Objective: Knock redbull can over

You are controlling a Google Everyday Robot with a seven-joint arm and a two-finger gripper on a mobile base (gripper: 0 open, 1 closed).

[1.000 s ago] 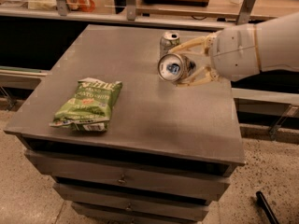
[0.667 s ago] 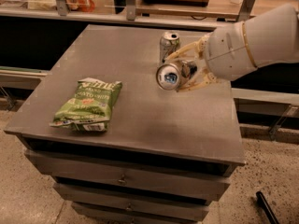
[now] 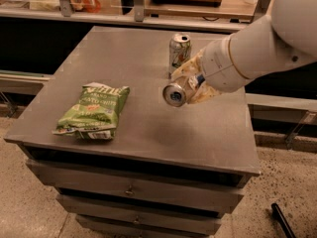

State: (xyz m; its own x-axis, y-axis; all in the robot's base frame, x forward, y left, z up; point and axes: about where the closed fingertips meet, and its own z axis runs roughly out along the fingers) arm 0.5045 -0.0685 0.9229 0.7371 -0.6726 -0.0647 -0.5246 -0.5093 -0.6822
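On the near left of the grey drawer cabinet (image 3: 213, 143) we see a green chip bag (image 3: 94, 110) lying flat. Beyond it, right of centre, the gripper (image 3: 189, 86) pinches the redbull can (image 3: 174, 94), tipped sideways over the tabletop, silver top facing us. Just behind stands an upright silver-white can (image 3: 179, 48).

Over the last second the tool (image 3: 188, 86), closed around the tipped redbull can (image 3: 175, 94), has carried it towards the front of the surface (image 3: 148, 133) and slightly to the left. The can's silver end now sits farther from the upright can (image 3: 179, 50) behind it. The arm (image 3: 257, 48) has swung with it and now fills more of the upper right corner.
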